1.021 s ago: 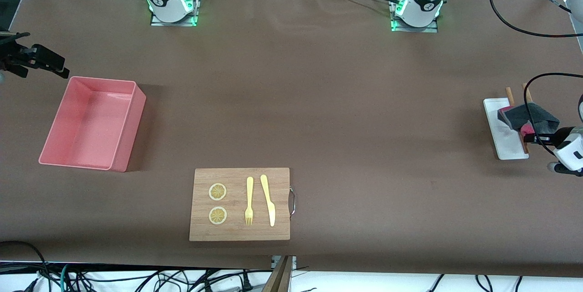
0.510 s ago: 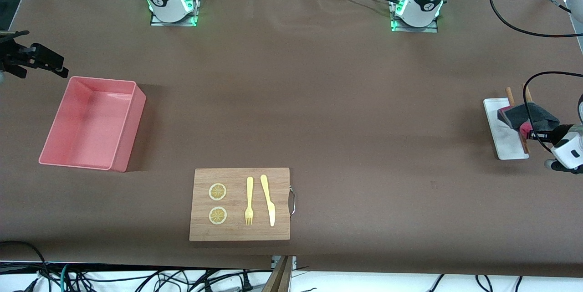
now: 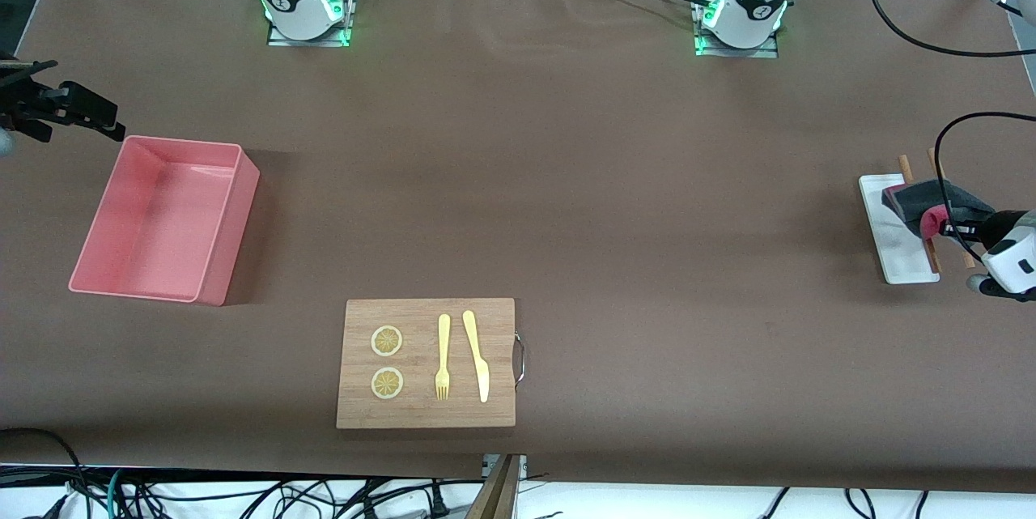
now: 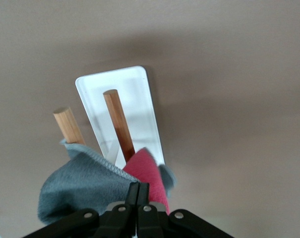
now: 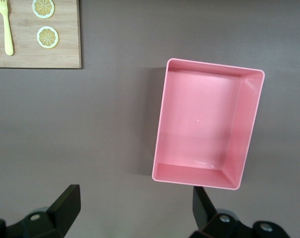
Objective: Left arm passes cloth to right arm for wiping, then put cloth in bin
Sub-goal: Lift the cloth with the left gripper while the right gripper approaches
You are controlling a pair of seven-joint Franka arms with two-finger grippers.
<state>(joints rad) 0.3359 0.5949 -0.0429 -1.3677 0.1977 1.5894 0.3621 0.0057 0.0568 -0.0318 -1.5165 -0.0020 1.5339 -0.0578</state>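
The cloth [image 3: 923, 203], dark grey with a magenta-pink fold showing, lies bunched over two wooden rods [image 3: 906, 171] and a flat white tray [image 3: 894, 253] at the left arm's end of the table. My left gripper [image 3: 957, 226] is shut on the cloth's edge. In the left wrist view the fingers [image 4: 138, 187] meet where the pink fold [image 4: 149, 171] joins the grey face [image 4: 80, 183]. The salmon-pink bin [image 3: 220, 256] stands empty at the right arm's end. My right gripper [image 3: 112, 127] hangs open beside the bin, which shows from above [image 5: 250, 124] past the spread jaws [image 5: 135, 201].
A wooden board [image 3: 425, 415] with a metal handle lies near the front camera's edge, carrying two lemon slices [image 3: 387, 341], a yellow fork [image 3: 443, 357] and a yellow knife [image 3: 476, 355]. A black cable [image 3: 943, 155] loops above the tray. One rod lies over the tray [image 4: 140, 99], the other beside it.
My left gripper has shut on the cloth and gathered it into a tighter bunch, shifting slightly over the tray. The right gripper has barely moved.
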